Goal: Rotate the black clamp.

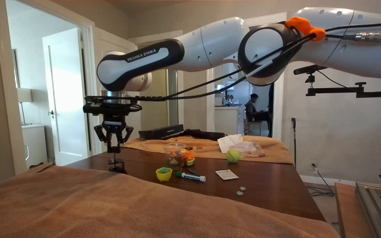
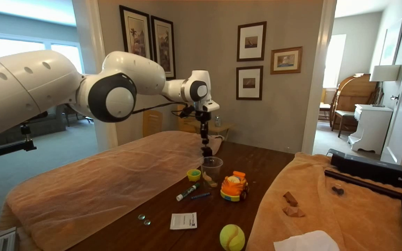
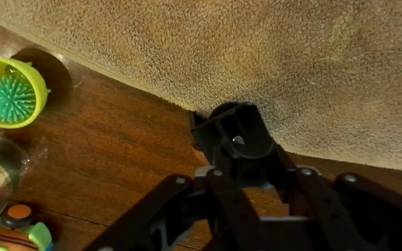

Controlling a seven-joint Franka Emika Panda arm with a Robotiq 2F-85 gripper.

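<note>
The black clamp (image 3: pixel 234 130) is held at the edge of the towel (image 1: pixel 137 208), its thin stem clamped in the hand (image 1: pixel 114 149); whether the desk (image 1: pixel 270 188) is touched cannot be told. Because only that slim stem is gripped, the clamp could be twisted loose if its base is caught by the towel during turning. The yellow cup (image 1: pixel 163 177), just beside the towel, might be knocked by a wide swing.

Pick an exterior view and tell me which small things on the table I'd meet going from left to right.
In an exterior view: black clamp, yellow cup holding a green spiky ball, green-capped marker, tennis ball. Things that overlap sideways are left out.
</note>
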